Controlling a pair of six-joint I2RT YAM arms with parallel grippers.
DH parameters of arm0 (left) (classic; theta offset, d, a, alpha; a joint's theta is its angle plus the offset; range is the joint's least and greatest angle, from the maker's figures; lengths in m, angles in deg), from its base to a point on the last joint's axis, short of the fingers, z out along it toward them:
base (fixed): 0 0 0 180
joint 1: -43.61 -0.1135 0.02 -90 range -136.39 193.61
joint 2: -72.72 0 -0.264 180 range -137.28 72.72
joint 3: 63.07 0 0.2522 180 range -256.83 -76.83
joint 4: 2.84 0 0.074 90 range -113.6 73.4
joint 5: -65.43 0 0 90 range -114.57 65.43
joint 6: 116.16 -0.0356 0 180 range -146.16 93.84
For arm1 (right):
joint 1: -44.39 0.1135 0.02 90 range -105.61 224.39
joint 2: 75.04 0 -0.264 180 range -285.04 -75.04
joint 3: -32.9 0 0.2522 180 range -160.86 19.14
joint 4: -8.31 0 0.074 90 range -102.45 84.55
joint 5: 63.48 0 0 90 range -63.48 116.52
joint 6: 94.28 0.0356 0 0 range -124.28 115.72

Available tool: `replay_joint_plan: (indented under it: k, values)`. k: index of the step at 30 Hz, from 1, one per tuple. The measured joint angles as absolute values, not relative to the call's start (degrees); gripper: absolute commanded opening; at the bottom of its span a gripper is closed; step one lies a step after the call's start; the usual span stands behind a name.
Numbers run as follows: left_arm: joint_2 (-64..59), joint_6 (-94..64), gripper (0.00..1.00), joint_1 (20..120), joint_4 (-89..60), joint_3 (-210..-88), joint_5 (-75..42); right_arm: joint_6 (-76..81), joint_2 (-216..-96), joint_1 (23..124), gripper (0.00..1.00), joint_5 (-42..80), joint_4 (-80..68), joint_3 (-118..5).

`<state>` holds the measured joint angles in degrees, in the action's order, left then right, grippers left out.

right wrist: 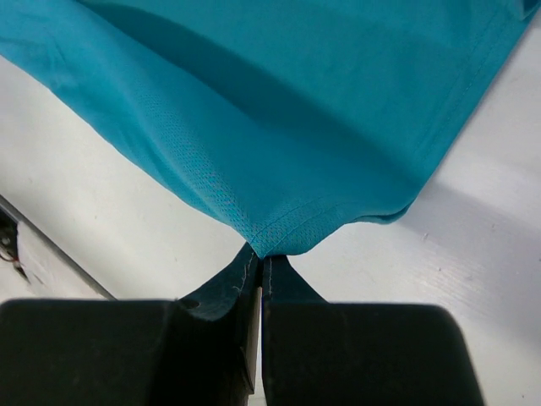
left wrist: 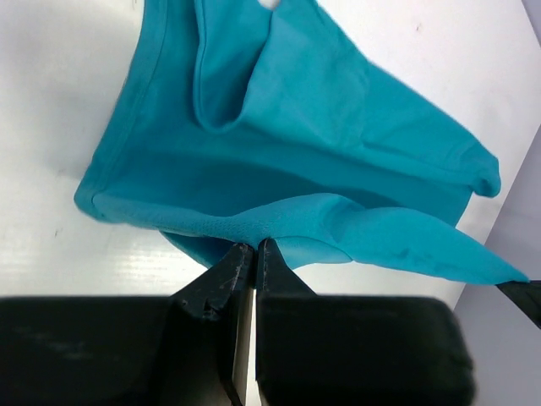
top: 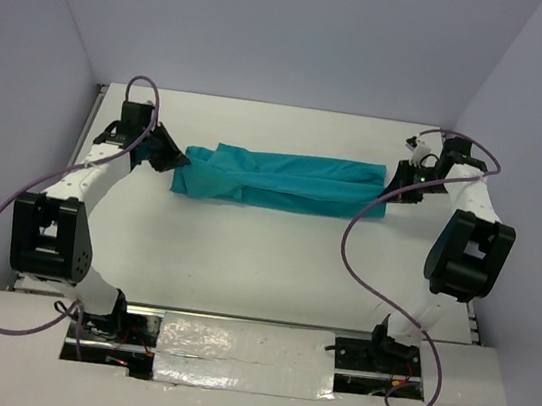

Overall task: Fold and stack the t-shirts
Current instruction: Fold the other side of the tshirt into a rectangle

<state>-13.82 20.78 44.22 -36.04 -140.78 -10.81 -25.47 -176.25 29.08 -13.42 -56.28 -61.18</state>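
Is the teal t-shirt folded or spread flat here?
Partly folded: the plain teal soft cloth t-shirt is doubled lengthwise into a narrow layered band, its two ends pinched in both arms' jaws.

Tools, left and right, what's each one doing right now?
Left tool: closed, pinching the teal t-shirt at one end.
Right tool: closed, pinching its other end.

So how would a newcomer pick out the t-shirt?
On the white table, look at its far half. The t-shirt is a long teal band, its ends pinched by the left gripper and right gripper; it is the only cloth there.
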Motion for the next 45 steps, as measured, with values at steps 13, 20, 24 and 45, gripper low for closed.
replay_joint_plan:
  k: [13,20,24,45]
  values:
    - [-32.1,22.1,0.0,42.2,-35.9,-155.6,-7.7,-17.0,-186.3,30.7,0.0,-11.8,-51.0,-69.4]
    - [-39.4,22.0,0.0,42.0,-37.5,-161.5,-7.7,-15.4,-189.4,31.1,0.0,-10.7,-49.3,-70.6]
    - [-42.8,22.0,0.0,41.9,-38.6,-164.4,-7.7,-14.5,-190.1,31.1,0.0,-10.0,-48.4,-70.6]
    - [-50.6,21.9,0.0,41.9,-40.9,-175.4,-7.1,-13.1,-190.4,31.4,0.0,-5.3,-46.5,-70.6]
